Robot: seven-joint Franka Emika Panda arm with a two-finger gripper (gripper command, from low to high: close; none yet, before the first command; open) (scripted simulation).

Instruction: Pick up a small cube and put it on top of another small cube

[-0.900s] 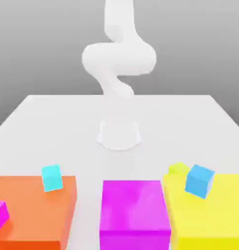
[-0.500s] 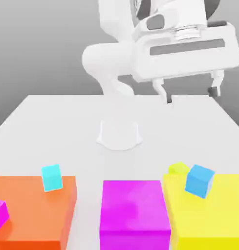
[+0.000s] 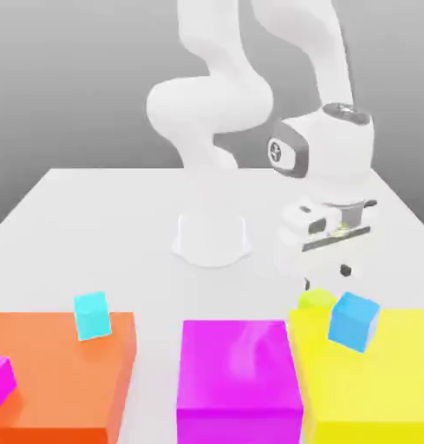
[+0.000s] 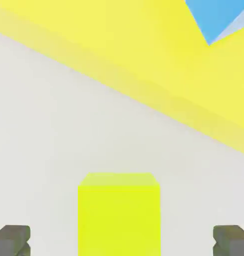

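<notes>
I have the gripper (image 3: 327, 278) sitting in the right half of the exterior frame, a little below mid-height, pointed down at the table (image 3: 94, 225) with its fingers spread wide and nothing between them. The lime cube (image 3: 316, 299) I am after lies directly beneath it, a short drop away, on the bare table just behind the far edge of the big yellow block (image 3: 375, 381) in the lower right. In the hand camera that lime cube (image 4: 119, 212) sits low in the frame, centred between the two dark fingertips (image 4: 12, 239), with clear space on either side, so I judge the coming move to be a straight descent with no sideways correction. The cube's faces look square to the fingers; it has no long axis to favour. What I would watch is the darker blue cube (image 3: 353, 321), which rests on the yellow block just beside the lime one. The target, the small cyan cube (image 3: 92, 315), is well apart, on the orange block (image 3: 59, 381) at the lower left of the exterior frame. I can read no brands, labels or writing anywhere.
</notes>
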